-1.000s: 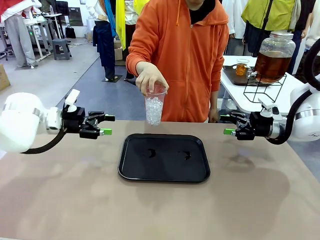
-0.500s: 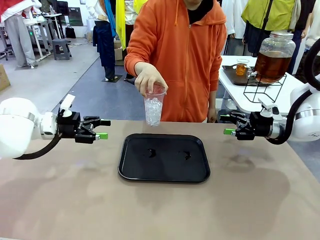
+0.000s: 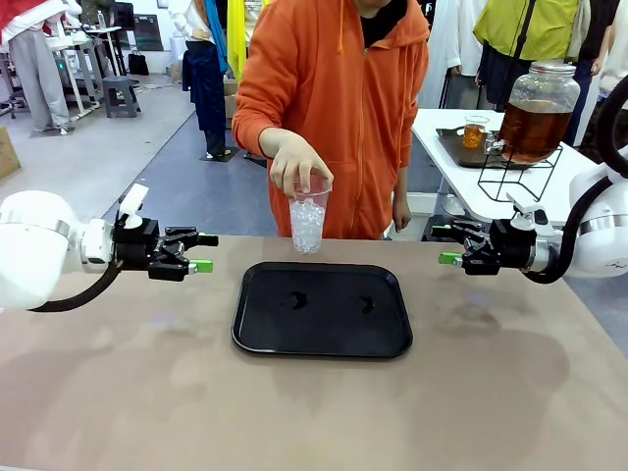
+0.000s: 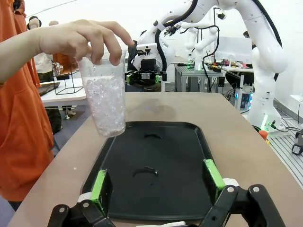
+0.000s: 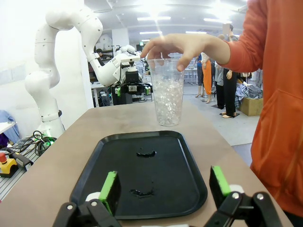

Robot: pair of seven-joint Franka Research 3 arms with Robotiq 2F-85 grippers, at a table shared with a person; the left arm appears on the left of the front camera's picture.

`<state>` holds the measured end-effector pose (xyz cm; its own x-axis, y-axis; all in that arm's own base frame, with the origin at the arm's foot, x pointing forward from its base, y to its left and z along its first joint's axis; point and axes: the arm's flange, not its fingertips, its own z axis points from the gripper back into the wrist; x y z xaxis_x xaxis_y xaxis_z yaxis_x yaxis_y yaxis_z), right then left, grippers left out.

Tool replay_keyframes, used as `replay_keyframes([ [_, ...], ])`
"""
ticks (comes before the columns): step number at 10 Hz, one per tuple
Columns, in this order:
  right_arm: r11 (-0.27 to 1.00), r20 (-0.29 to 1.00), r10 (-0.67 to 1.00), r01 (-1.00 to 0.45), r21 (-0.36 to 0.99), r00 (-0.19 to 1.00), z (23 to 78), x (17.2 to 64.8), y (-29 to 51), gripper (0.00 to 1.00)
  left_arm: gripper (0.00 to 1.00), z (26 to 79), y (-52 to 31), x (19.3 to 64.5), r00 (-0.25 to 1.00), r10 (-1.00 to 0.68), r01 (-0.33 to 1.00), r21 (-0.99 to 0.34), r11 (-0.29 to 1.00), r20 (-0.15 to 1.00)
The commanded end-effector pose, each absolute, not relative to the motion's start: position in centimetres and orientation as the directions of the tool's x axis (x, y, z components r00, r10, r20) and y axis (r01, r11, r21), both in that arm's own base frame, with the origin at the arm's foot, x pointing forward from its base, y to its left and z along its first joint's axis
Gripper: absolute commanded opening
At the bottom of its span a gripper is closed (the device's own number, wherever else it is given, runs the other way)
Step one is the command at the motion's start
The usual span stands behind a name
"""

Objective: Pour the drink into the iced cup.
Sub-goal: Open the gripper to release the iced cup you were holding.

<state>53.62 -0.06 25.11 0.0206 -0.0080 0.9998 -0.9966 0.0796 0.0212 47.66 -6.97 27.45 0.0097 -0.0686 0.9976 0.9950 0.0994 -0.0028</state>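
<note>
A person in an orange hoodie holds a clear plastic cup of ice by its rim, in the air just above the far edge of the black tray. My left gripper hovers open to the left of the tray, fingers pointing right. My right gripper hovers open to the right of the tray, pointing left. The amber drink fills a glass dispenser jar on the white side table behind; a small glass of it stands beside the jar.
Small wet marks lie on the tray. The brown table has free room in front of the tray and on both sides. The white side table at the back right carries a dark tray and a wire stand.
The person has moved the iced cup slightly right and lower, closer to the tray's far edge. My left gripper drew back to the left a little and levelled. The right arm held still.
</note>
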Motion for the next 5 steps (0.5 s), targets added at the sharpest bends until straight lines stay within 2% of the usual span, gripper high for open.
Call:
replay_keyframes([
  [1, 0.082, 1.000, -0.012, -0.996, 0.016, 0.015, 25.38, 53.70, 0.08, 1.00, 1.00, 27.56, -7.07, 47.78, 0.006, -0.068, 0.995, 0.001, 0.097, 0.998],
  [5, 0.082, 1.000, -0.012, -0.996, 0.016, 0.015, 25.38, 53.70, 0.08, 1.00, 1.00, 27.56, -7.07, 47.78, 0.006, -0.068, 0.995, 0.001, 0.097, 0.998],
])
